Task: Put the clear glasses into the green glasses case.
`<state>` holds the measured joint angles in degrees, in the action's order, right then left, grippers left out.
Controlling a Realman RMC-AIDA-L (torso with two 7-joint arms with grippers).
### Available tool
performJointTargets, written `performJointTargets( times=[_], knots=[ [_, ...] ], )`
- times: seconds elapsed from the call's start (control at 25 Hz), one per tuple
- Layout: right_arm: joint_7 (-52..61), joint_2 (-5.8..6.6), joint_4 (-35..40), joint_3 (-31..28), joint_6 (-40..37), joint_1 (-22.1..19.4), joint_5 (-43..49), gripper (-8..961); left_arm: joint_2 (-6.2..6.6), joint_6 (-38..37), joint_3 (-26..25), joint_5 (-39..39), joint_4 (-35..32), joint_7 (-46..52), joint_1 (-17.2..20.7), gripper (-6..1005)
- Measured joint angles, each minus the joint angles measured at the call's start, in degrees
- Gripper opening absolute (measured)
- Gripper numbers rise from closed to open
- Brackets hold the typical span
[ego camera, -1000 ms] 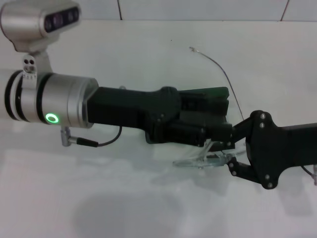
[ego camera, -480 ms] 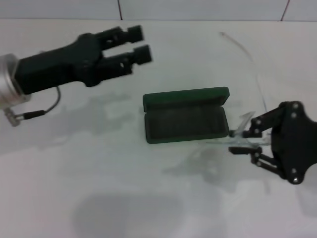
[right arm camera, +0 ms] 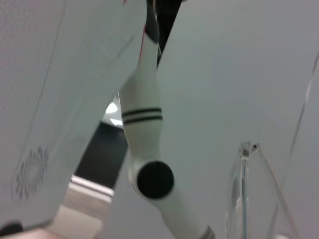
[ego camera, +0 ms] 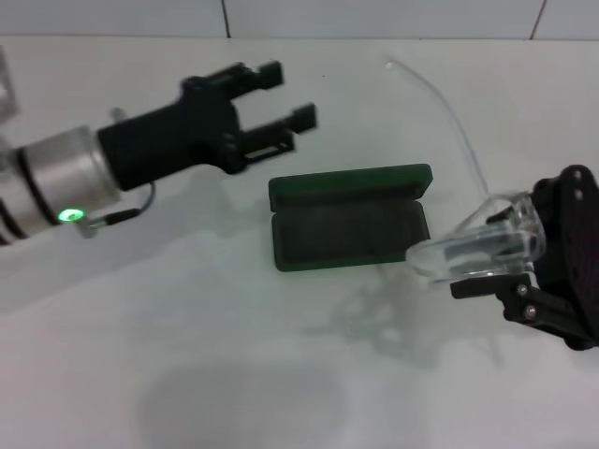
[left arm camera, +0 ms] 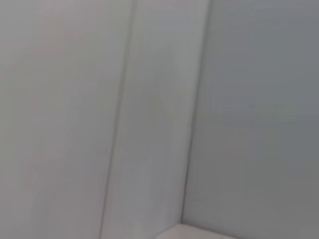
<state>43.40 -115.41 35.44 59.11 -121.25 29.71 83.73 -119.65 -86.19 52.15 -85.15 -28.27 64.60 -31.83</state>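
Green case (ego camera: 349,222): lies open on the white table (ego camera: 234,374), lid back, lining empty.
Glasses (ego camera: 477,248): clear, held up in the right gripper (ego camera: 510,281), just right of the case.
Right jaws: closed on the glasses.
Left gripper (ego camera: 281,98): above the table, behind-left of the case, fingers spread, empty.

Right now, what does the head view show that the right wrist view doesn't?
Only the head view shows the dark green rectangular hinged case lying open on the white table, the left gripper open behind it, and the right gripper holding the transparent plastic glasses beside the case. Only the right wrist view shows a white jointed post with black bands. Both show the glasses.
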Motion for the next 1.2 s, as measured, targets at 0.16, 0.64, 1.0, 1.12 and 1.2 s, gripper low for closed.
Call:
performJointTargets(
  times=[0.16,0.64,1.0,1.12,1.2],
  knots=[
    [3.05,-0.23,-5.17,0.34,-0.77,4.05,-0.03,125,-0.33,1.15,1.91,0.83,5.88,-6.65,-4.19,729],
    [7.86,-0.68,-16.8,3.06,6.61,12.7,0.06,125,-0.84,-2.45,2.69,9.12,13.37,-17.58,-8.54,728],
    [11.99,-0.65,-16.85,2.79,9.79,12.81,-0.01,125,-0.82,-6.99,2.69,12.01,14.33,-20.95,-7.65,728],
    [14.01,-0.55,-16.58,2.64,11.27,12.63,-0.13,125,-0.84,-8.0,2.68,13.12,14.47,-22.44,-6.75,728],
    [14.83,-0.46,-16.53,2.64,12.14,12.57,-0.15,125,-0.84,-8.9,2.68,13.54,14.47,-23.2,-6.35,728]
  ],
)
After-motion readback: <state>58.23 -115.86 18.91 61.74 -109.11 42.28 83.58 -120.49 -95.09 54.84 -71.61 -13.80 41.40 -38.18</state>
